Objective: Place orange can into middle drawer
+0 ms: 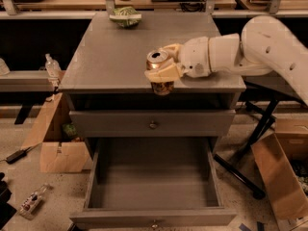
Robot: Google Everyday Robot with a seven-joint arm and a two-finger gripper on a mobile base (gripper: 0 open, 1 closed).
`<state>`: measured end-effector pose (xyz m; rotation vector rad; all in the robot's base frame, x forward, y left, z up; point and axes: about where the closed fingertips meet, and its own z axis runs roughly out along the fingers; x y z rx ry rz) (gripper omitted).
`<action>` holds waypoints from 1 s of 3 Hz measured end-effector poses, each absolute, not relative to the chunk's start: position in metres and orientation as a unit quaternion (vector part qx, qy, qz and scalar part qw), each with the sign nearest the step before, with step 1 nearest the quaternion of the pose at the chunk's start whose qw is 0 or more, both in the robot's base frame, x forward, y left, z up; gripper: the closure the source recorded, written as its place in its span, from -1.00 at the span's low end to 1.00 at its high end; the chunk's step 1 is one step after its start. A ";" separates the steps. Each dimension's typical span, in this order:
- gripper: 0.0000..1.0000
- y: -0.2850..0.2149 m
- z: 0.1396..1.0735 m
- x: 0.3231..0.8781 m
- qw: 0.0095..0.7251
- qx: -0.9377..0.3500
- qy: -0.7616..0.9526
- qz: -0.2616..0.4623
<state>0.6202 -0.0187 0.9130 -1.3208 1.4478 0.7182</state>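
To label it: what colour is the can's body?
The orange can is orange-tan with dark print, camera view; the pincer holds it over the cabinet front edge.

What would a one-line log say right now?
gripper: shut on slim orange-tan drink can | position: front edge of cabinet top | wide grey wooden middle drawer: open below, can not yet inside

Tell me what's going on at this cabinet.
The robot's end effector grips the orange can at the front edge of the cabinet top, above the closed upper drawer. Below, the middle drawer is pulled open with nothing visible inside; the can has not yet gone in. A green vegetable sits at the back.
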 end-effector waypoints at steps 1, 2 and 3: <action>1.00 -0.018 0.868 0.605 0.522 -0.512 0.611 0.304; 1.00 -0.028 0.817 0.569 0.527 -0.485 0.625 0.311; 1.00 -0.025 0.758 0.550 0.520 -0.475 0.632 0.323</action>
